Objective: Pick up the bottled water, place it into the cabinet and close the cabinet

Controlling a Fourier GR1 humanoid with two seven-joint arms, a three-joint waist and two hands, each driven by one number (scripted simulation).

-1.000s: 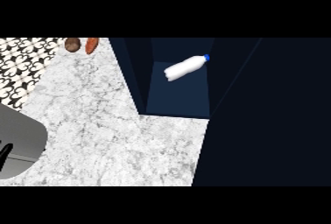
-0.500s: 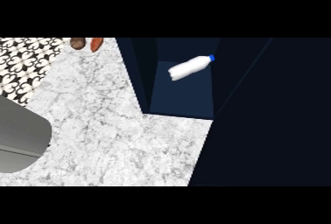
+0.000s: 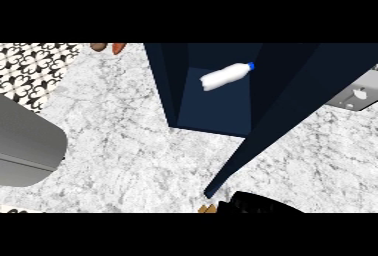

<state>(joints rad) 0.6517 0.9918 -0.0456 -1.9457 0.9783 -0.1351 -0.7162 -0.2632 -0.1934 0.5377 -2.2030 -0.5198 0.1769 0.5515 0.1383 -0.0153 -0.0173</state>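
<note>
The bottled water [image 3: 224,77], white with a blue cap, lies on its side inside the dark blue cabinet [image 3: 215,112], cap toward the upper right. The cabinet door [image 3: 289,110] stands open, running as a slanted slab from the upper right down to its end near the lower middle. A black shape, likely my right hand [image 3: 255,203], shows at the lower edge just beside the door's end; it is cut off by the edge of the view. A small tan thing [image 3: 208,209] sits next to it. My left hand does not show.
White marble counter [image 3: 125,150] surrounds the cabinet. A large grey rounded shape [image 3: 26,145] fills the left edge. Black-and-white patterned tile [image 3: 29,65] lies at the upper left, brown and orange items [image 3: 109,47] at the top, a grey fixture [image 3: 354,96] at the right.
The door now shows as a thin slanted slab, uncovering counter and the grey fixture at the right. The black shape has appeared at the lower edge. The bottle stays inside the cabinet.
</note>
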